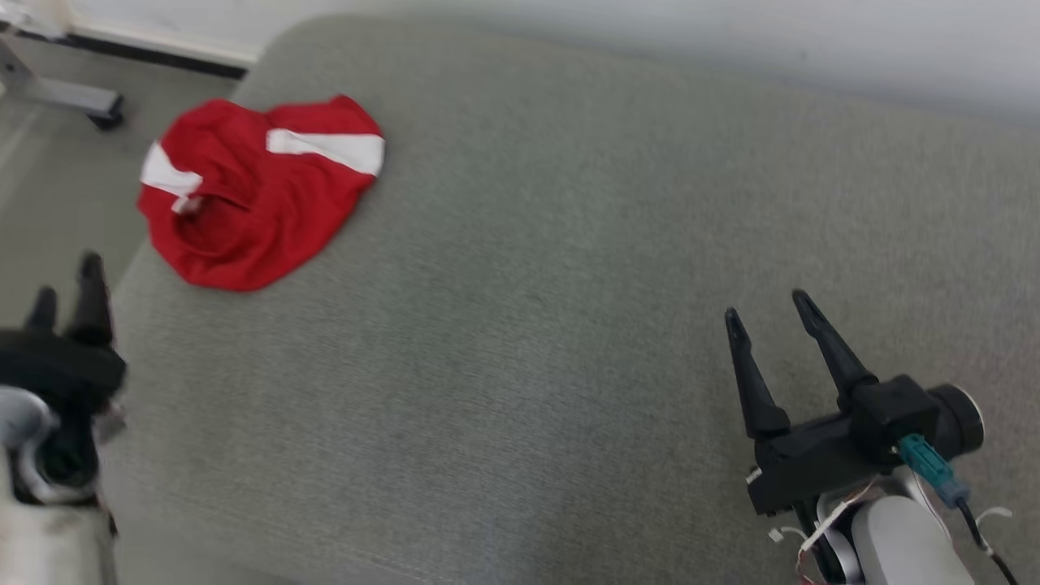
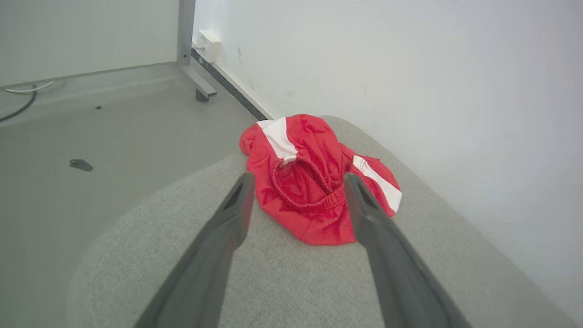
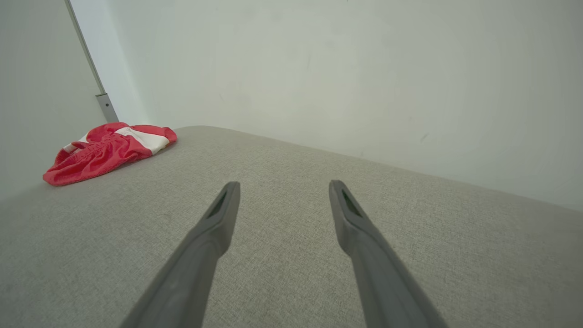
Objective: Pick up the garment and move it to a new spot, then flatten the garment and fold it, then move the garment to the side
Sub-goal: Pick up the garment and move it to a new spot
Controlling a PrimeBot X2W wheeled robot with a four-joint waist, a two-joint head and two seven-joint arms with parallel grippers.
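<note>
The garment [image 1: 256, 188] is a crumpled pair of red shorts with white side stripes and an elastic waistband, lying at the far left corner of the grey cushioned surface [image 1: 552, 325]. In the left wrist view the garment [image 2: 314, 182] lies just beyond my fingertips, framed between them. My left gripper [image 1: 69, 288] hangs open at the surface's left edge, short of the cloth. Over the near right part, my right gripper [image 1: 768, 313] is open with nothing between its fingers. From the right wrist view the garment [image 3: 107, 150] lies far off to the left.
A white wall [image 1: 731, 41] runs along the back edge of the surface. Left of it is grey floor with a metal stand foot [image 1: 61, 93], a cable [image 2: 23, 98] and a small dark scrap [image 2: 81, 165].
</note>
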